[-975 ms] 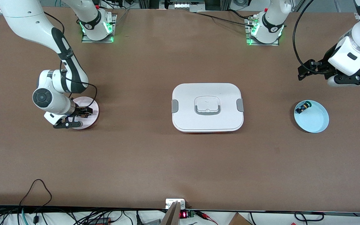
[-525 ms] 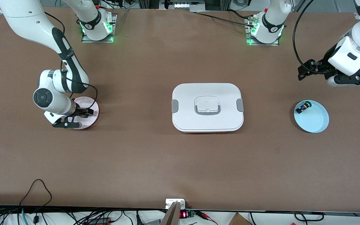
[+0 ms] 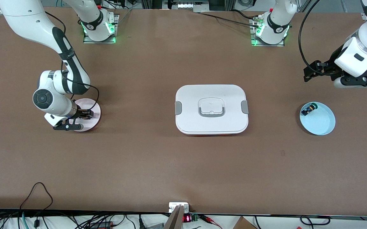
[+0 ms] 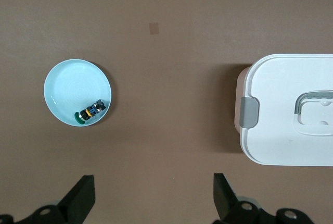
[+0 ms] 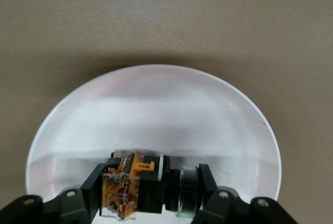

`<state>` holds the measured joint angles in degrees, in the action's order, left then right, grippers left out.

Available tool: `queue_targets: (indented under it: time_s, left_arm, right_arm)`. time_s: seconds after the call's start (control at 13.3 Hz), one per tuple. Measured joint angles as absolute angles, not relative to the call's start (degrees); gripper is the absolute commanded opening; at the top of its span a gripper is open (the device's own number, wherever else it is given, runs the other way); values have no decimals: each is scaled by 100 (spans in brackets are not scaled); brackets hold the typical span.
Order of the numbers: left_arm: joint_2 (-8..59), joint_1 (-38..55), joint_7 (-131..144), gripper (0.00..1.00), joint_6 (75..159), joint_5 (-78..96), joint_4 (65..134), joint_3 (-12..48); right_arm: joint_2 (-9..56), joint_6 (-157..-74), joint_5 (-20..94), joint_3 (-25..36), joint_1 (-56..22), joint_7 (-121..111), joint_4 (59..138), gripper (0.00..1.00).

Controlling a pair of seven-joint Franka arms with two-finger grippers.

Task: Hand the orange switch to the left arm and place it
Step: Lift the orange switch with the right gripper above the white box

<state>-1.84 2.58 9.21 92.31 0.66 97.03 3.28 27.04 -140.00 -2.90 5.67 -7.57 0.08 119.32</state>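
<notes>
- Little has changed since the earlier frames: the right gripper (image 3: 86, 115) only nudged slightly, low over the pink plate (image 3: 95, 108) at the right arm's end of the table.
- Its fingers (image 5: 97, 183) bracket the orange switch (image 5: 136, 188) on that plate, closed on it or nearly so.
- Risk: a shallow pinch could let the switch twist out on lifting.
- Risk: a low carry could clip the box (image 3: 211, 109) at mid-table.
- The left gripper (image 4: 153, 200) waits, spread open, above the table near the blue plate (image 3: 321, 124).
</notes>
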Motion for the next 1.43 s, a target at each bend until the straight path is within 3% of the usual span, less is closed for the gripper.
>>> queue_targets:
  time_s: [0.38,0.75,1.43]
  left_arm:
    - [-184,258,921,100,9231,66,9703,328]
    - [-184,258,921,100,9231,66,9703,327]
    - [-182,259,921,100,9202,66,9703,328]
  right_arm:
    - [2337,-13220,123,-58,-771,-186,11494,2]
    - [2053,-11861,683,-221,-767,-1221,10359,2]
    - [1449,-11465,1823,-528,-788,-4132,9840,3]
